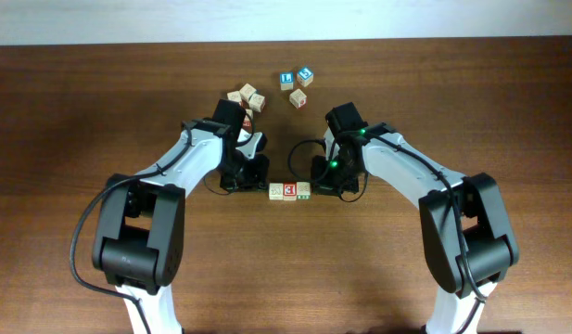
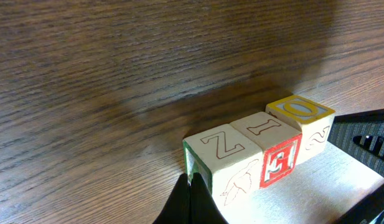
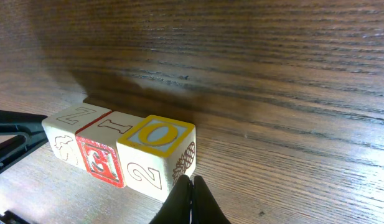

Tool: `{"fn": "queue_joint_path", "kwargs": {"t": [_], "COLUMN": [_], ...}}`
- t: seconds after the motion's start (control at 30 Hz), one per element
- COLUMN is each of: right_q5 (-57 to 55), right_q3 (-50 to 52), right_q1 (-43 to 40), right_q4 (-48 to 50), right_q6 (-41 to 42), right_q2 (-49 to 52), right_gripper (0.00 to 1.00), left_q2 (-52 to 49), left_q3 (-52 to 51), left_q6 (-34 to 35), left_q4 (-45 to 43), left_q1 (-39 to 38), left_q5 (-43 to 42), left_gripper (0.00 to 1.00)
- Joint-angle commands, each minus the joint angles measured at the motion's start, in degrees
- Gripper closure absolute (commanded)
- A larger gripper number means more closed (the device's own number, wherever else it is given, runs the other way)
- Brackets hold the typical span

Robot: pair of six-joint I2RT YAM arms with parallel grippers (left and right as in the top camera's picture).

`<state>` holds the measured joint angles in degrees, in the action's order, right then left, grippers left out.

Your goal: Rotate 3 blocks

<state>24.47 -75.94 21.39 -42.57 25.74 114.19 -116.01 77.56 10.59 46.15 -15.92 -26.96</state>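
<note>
a dark wooden tabletop [image 1: 82, 111] is seen from above, with the left arm [image 1: 165, 176] and the right arm [image 1: 415, 176] bent inward toward its middle. the left claw [image 2: 190, 199] is closed to a point and nothing is gripped by it. its tip is set against the green side of the z block [image 2: 220, 155]. the right claw [image 3: 192, 196] is likewise pressed shut with nothing held. its tip is placed just beside the lower corner of the yellow-faced block [image 3: 155, 138], though whether it touches cannot be told. between the two wrists, a row of three blocks [image 1: 289, 191] is laid on the tabletop, each block touching the next. the z block is found at the end nearest the left claw and the yellow-faced block at the opposite end. the red-faced block [image 2: 280, 163] is set between them. farther back, well apart from the row, a small cluster of tan cubes [image 1: 247, 96] is seen near the left arm. two blue-faced cubes [image 1: 295, 77] are found beside a single tan cube [image 1: 298, 97].
</note>
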Motion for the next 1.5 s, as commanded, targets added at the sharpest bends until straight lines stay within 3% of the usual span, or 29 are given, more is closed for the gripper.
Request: {"fn": "queue_joint_path", "kwargs": {"t": [0.0, 1.47], "right_q5": [-0.94, 4.24], "right_q3": [0.70, -0.52], "right_q1": [0.09, 1.07], "right_q4": [-0.02, 1.25], "right_q6": [0.31, 0.28], "right_q2": [0.74, -4.57], "right_gripper": [0.96, 0.96], "left_q2": [-0.42, -0.42], "left_q3": [-0.72, -0.72], "left_q6": [0.76, 1.81], "left_q4": [-0.15, -0.31], "left_q1": [-1.18, -1.29], "left_q5": [0.26, 0.42], "left_gripper": [1.00, 1.00]}}
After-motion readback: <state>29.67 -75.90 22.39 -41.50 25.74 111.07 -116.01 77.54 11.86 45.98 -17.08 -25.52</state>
